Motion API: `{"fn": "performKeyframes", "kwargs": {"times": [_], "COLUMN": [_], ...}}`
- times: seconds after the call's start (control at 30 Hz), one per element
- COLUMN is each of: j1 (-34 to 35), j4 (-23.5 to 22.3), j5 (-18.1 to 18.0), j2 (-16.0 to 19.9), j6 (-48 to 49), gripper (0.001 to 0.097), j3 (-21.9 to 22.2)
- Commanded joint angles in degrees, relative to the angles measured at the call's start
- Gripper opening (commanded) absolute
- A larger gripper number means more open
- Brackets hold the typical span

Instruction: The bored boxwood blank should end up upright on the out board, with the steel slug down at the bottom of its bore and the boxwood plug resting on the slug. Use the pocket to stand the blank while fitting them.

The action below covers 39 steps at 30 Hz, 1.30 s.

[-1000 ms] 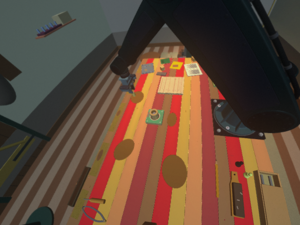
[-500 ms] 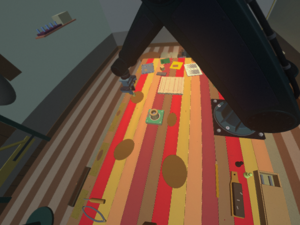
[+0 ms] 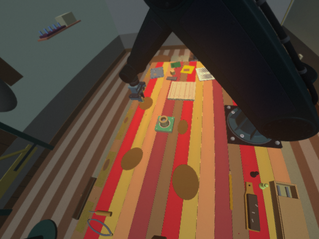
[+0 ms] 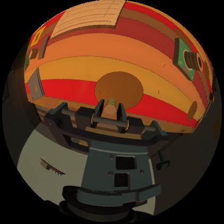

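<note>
The boxwood plug (image 4: 111,105), a short ribbed pale cylinder, is partly hidden between the fingers of my gripper (image 4: 110,110), which is open around it above a brown oval patch near the table's left edge. In the side camera the gripper (image 3: 137,97) hangs low over that patch and the plug cannot be made out. The bored boxwood blank (image 3: 164,121) stands upright in the pocket of a green plate (image 3: 165,124) toward the table's middle, its bore open upward. Whether the steel slug lies inside the bore is hidden. The out board (image 3: 182,90), a pale slatted panel, lies beyond the blank.
At the far end lie a grey plate (image 3: 157,72), a green card, a yellow square (image 3: 187,69) and a barcode sheet (image 3: 204,74). The robot's base (image 3: 247,128) sits on the right. Near the front are a wooden tray (image 3: 288,208), a dark paddle (image 3: 252,208) and calipers (image 3: 99,226).
</note>
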<state>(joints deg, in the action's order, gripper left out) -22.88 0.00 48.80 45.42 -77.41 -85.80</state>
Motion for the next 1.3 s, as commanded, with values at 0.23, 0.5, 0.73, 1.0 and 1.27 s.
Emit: {"fn": "performKeyframes", "kwargs": {"times": [0.23,0.5,0.73,1.0,1.27], "j1": [0.0,0.0,0.0,0.0,0.0], "j4": [0.0,0.0,0.0,0.0,0.0], "j5": [0.0,0.0,0.0,0.0,0.0], "j2": [0.0,0.0,0.0,0.0,0.0], "j6": [0.0,0.0,0.0,0.0,0.0], "gripper": [0.0443,0.0368,0.0228,0.0068,0.0033], "j3": [0.0,0.0,0.0,0.0,0.0]}}
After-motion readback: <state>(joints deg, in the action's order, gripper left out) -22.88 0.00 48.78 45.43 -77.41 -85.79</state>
